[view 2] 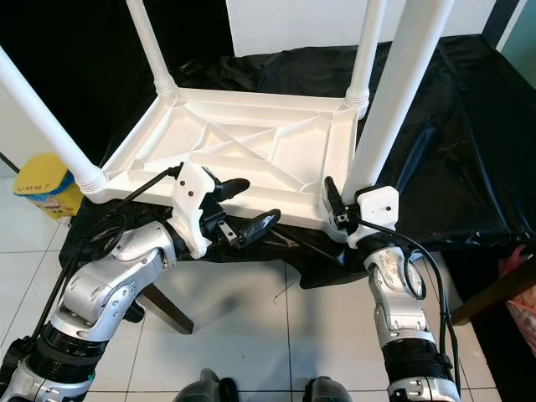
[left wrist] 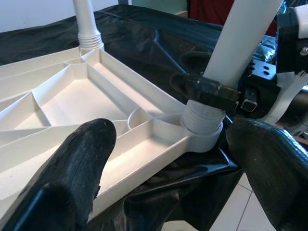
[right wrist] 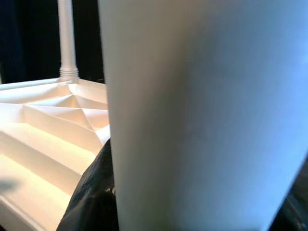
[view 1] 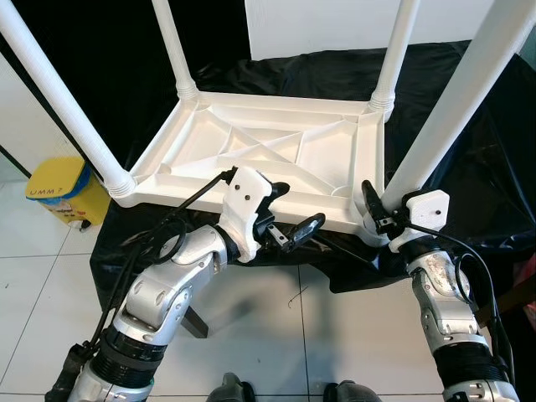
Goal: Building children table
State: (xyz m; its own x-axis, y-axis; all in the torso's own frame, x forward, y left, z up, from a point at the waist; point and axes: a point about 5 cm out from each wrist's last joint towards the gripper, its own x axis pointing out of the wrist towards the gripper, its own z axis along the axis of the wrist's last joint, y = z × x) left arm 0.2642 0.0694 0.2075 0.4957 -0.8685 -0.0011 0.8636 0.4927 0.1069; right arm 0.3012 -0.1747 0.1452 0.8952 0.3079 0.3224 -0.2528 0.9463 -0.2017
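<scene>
Tabletop [view 1: 276, 151] upside down across the middle of the head views, ribbed underside up, resting on black cloth [view 1: 469, 159], so that corner sockets face upward to receive legs. Four white legs standing out of those corners: far left leg [view 1: 174, 46] and far right leg [view 1: 394, 50] running up toward the top edge, near left leg [view 1: 63, 100] slanting off to the upper left, near right leg [view 1: 456, 109] slanting to the upper right.

Right gripper [view 1: 374, 209] at lower right of centre, clamped round the near right leg just above its threaded collar; in the left wrist view, black fingers [left wrist: 207, 89] wrapped on the leg directly over the socket [left wrist: 202, 132]. Held low on the leg probably to steady or turn it in the socket. Whether fully seated, not clear.

Left gripper [view 1: 289, 219] low in the middle of the frame, fingers spread apart, holding nothing, hovering just in front of the tabletop's near edge and pointed toward the same corner. Likely waiting there to brace the tabletop or help with the leg.

Yellow bin [view 1: 63, 188] at the left edge on the white tile floor [view 1: 50, 276], apart from the work.

Judged nearly done: all legs in place, flipping upright not yet done.
</scene>
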